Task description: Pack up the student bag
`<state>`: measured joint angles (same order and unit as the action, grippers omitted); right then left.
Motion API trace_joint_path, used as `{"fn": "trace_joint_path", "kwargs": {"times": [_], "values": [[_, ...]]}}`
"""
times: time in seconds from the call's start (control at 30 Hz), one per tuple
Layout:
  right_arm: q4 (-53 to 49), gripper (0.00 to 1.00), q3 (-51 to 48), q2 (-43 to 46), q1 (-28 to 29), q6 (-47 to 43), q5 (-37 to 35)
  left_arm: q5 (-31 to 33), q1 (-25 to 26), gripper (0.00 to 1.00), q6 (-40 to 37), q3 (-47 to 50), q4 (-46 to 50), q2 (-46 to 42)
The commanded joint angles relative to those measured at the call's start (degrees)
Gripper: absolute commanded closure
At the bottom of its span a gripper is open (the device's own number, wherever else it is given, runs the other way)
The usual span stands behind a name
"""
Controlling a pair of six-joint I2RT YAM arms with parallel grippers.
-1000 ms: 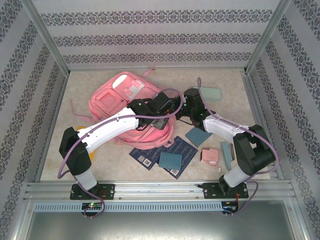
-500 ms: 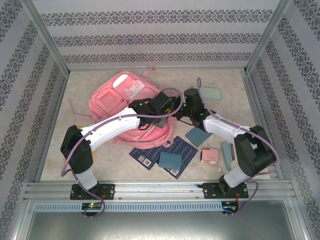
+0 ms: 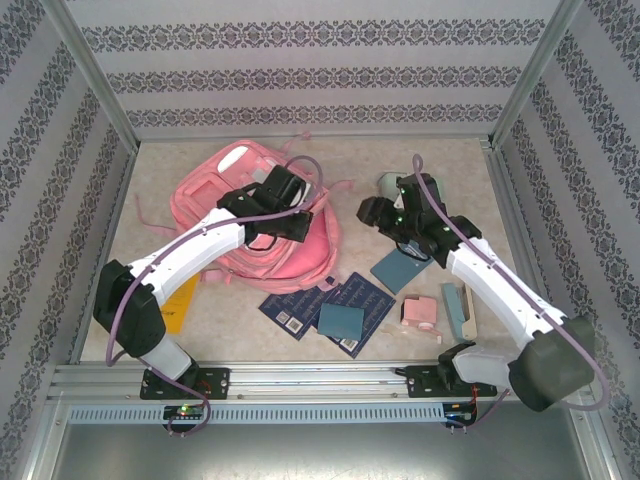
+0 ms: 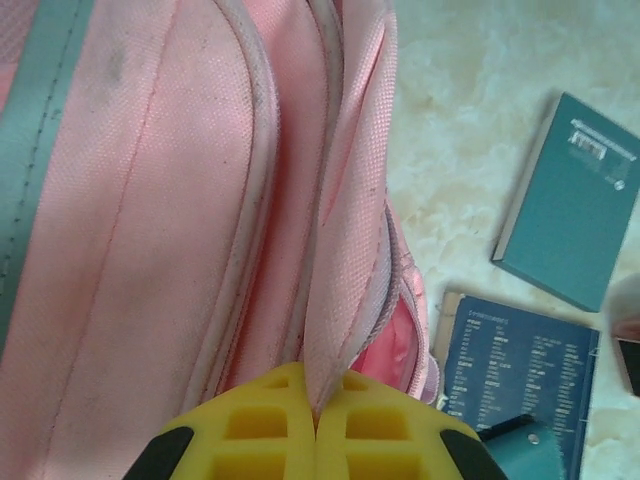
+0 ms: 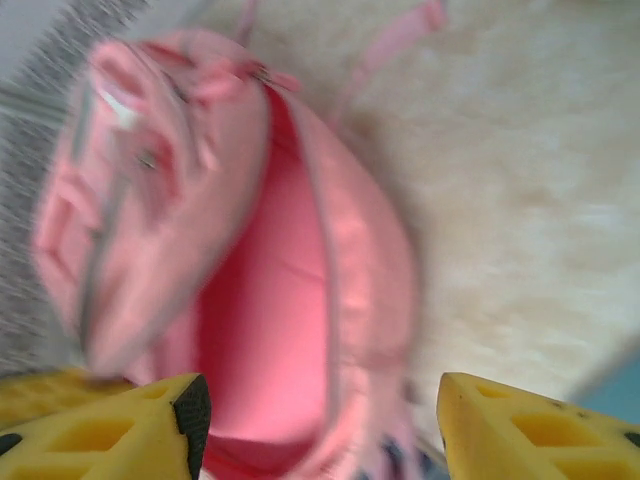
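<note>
Plainly, the left gripper (image 4: 315,405) is pinched shut on a thin fold at the mouth of the student bag (image 3: 205,195), which lies left of centre on the table (image 3: 450,165). So slim a hold could slip, letting the mouth sag closed. The right gripper (image 5: 320,425) hangs beside the opening, jaws wide and empty.

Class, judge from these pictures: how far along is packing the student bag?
Done: the student bag lies unzipped, its mouth open. In hand: the left gripper pinches the opening's edge; the right gripper is open, empty. Left: the teal books, blue booklets and pink box lie outside, unpacked.
</note>
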<state>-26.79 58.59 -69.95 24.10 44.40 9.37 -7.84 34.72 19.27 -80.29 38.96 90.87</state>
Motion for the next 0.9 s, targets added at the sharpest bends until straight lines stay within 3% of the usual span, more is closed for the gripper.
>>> {"fn": "trace_joint_path", "kwargs": {"times": [0.0, 0.13, 0.27, 0.33, 0.63, 0.87], "values": [[-17.04, 0.39, -0.53, 2.78, 0.70, -10.54, -7.49, -4.17, -2.28, 1.00, 2.58, -0.05, -4.85, -4.14], [-28.94, 0.38, 1.92, 1.26, 0.61, -10.84, -8.83, -6.79, -2.39, 0.99, 3.49, 0.19, -5.78, -5.07], [-33.76, 0.29, 0.42, 4.18, -0.95, -7.41, -11.32, -8.38, -2.46, 0.99, 4.57, 3.08, -7.73, -6.79], [-37.03, 0.13, 0.57, 4.78, -2.57, -6.42, -13.91, -9.47, -2.46, 0.99, 5.82, 5.66, -9.83, -7.97], [-43.01, 0.03, -5.76, -1.61, -5.09, -4.26, -14.45, -11.79, -2.42, 0.99, 7.55, 8.13, -12.86, -10.21], [-39.58, 0.02, -9.69, -3.68, -4.71, -8.33, -8.27, -11.41, -2.46, 0.99, 7.20, 8.31, -12.94, -10.91]]}}
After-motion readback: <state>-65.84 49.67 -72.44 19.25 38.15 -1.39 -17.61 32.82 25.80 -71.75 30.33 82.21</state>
